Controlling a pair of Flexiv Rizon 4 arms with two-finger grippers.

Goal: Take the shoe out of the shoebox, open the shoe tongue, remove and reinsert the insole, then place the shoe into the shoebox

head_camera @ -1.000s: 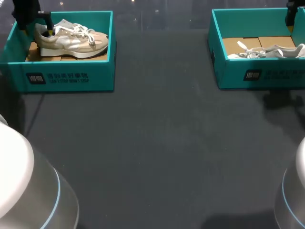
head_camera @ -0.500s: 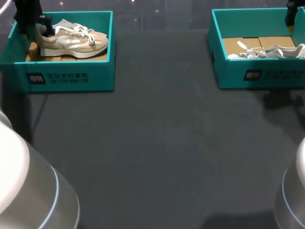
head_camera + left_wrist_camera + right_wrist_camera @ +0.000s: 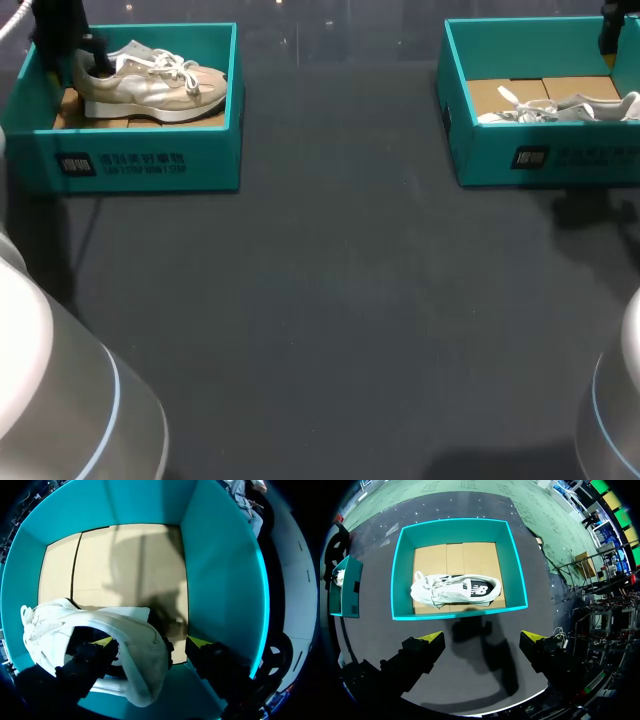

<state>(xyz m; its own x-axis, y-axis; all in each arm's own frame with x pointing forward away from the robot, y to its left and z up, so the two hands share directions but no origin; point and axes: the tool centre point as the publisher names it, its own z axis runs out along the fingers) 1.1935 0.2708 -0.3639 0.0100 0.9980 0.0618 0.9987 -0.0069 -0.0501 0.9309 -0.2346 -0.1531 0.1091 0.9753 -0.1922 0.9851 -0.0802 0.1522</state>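
Left gripper (image 3: 151, 641) first: its fingers stand spread, straddling the heel of the beige and cream lace-up sneaker (image 3: 135, 630); one yellow tip (image 3: 104, 641) sits down inside the shoe's opening, the other yellow tip (image 3: 200, 642) hangs outside behind the heel; a strip of box floor shows between that outer finger and the heel, so there is no clamp on the shoe, the fingers are released.

Outward from there: the sneaker rests upright on its sole inside the teal cardboard shoebox (image 3: 215, 570); its white laces are bunched ahead of the gripper, and the outer finger is close to the box's end wall; the brown cardboard floor (image 3: 125, 565) lies bare beside the shoe.

From the head view: that sneaker (image 3: 150, 80) lies lengthwise in its shoebox (image 3: 140, 165) at the far left of the dark grey table (image 3: 330, 320), heel under the left arm, toe towards the table's middle.

Over to the right gripper (image 3: 481, 637): wide open, nothing between its fingers, hanging high over the bare table just in front of the second teal cardboard shoebox (image 3: 402, 570); inside that one a white lace-up sneaker (image 3: 455, 590) lies on the cardboard floor, along the wall nearest the gripper.

The two boxes sit well apart, at opposite far corners of the table.
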